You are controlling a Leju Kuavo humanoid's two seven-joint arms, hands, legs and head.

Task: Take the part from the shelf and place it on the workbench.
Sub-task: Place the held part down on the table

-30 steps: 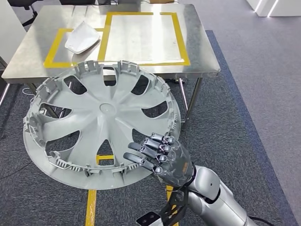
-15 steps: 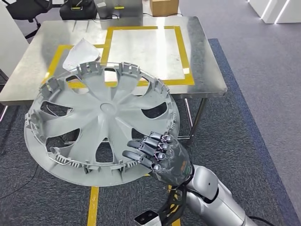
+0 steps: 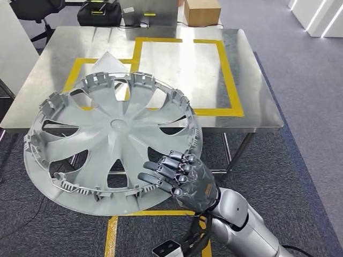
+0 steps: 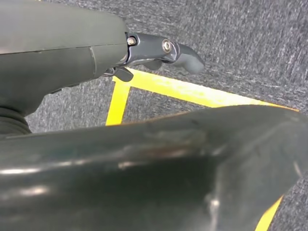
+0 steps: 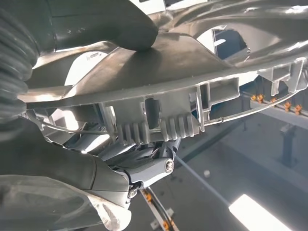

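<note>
Right hand [image 3: 182, 179] gripped the hubcap [image 3: 109, 139] by its near rim, lower centre of frame; bench [image 3: 259, 101] lay straight ahead, beyond it.
Cap was carried tilted, its far edge overlapping the bench's front edge and part of the yellow outline [image 3: 228, 75]. Left hand [image 4: 160, 50] was over carpet; it was empty.
</note>
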